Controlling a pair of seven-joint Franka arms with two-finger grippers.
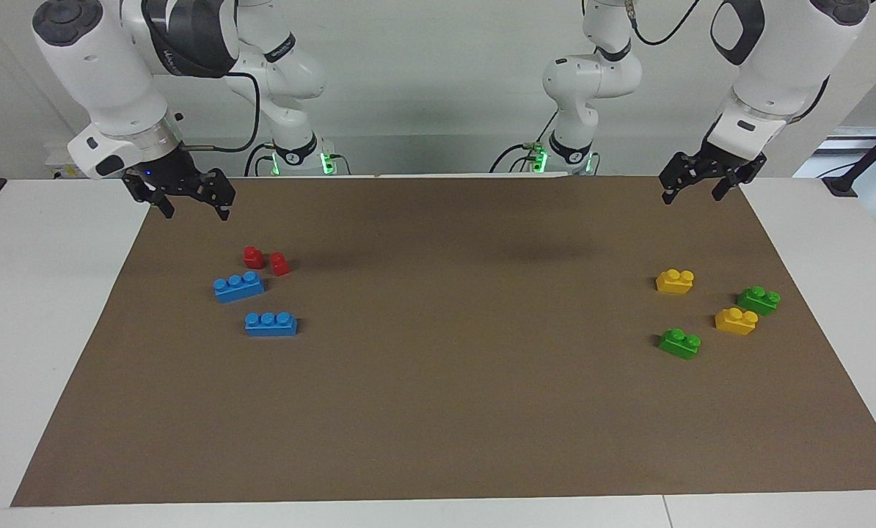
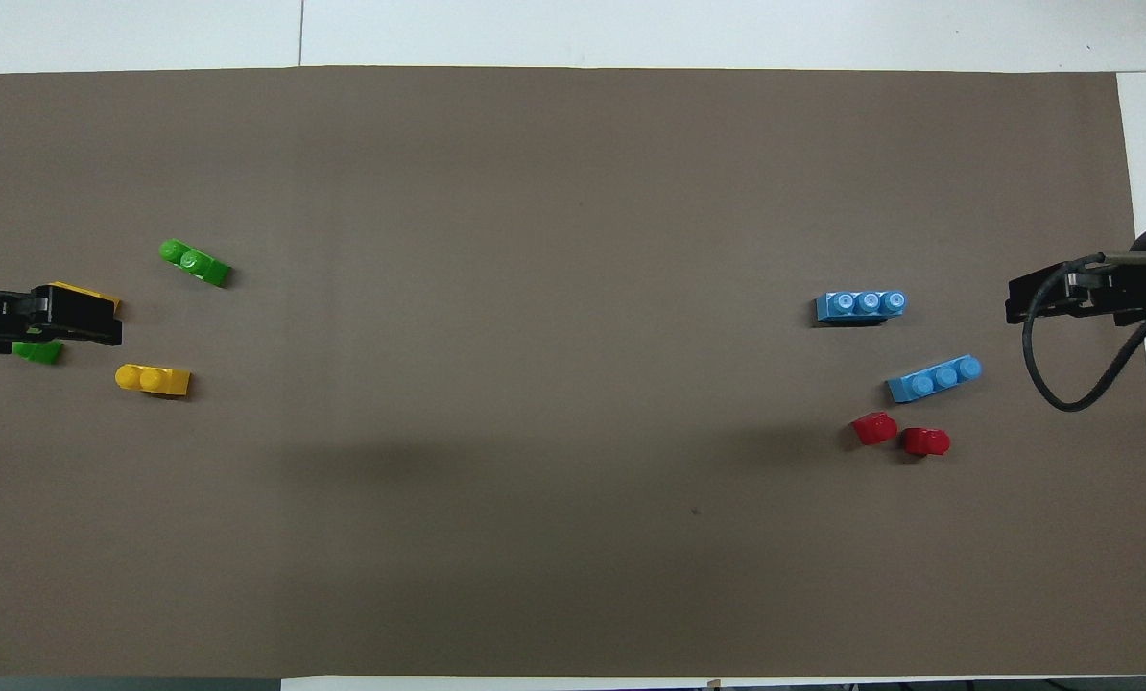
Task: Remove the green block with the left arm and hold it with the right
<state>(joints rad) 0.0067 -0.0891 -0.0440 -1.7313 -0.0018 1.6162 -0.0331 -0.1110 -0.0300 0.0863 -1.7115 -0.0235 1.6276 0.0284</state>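
A white table [image 1: 49, 308] is being covered by a brown mat [image 1: 438, 411], in front of a pale wall, with two white robot arms being mounted at the table's robot end. Clock directions are being given on the facing view, with the mat's middle as the dial's centre and twelve pointing toward the robots.

The green block [image 1: 679, 343] is being left flat on the mat at three o'clock, untouched. A yellow brick [image 1: 675, 281] is lying at twelve o'clock from it, and a second yellow brick [image 1: 736, 321] and a darker green brick [image 1: 758, 300] at about two o'clock from it.

The left gripper [image 1: 691, 196] is being held in the air at two o'clock, over the mat's side end, with its jaws spread wide and nothing in them. The right gripper [image 1: 196, 213] is being held likewise at ten o'clock, spread and empty, waiting. Below it, at nine o'clock, a blue brick [image 1: 238, 287], a second blue brick [image 1: 271, 323] and two red pieces [image 1: 253, 257] are lying.

Nothing of the task is judged done: reaching, grasping and lifting by the left arm, then the hold by the right, are all remaining.
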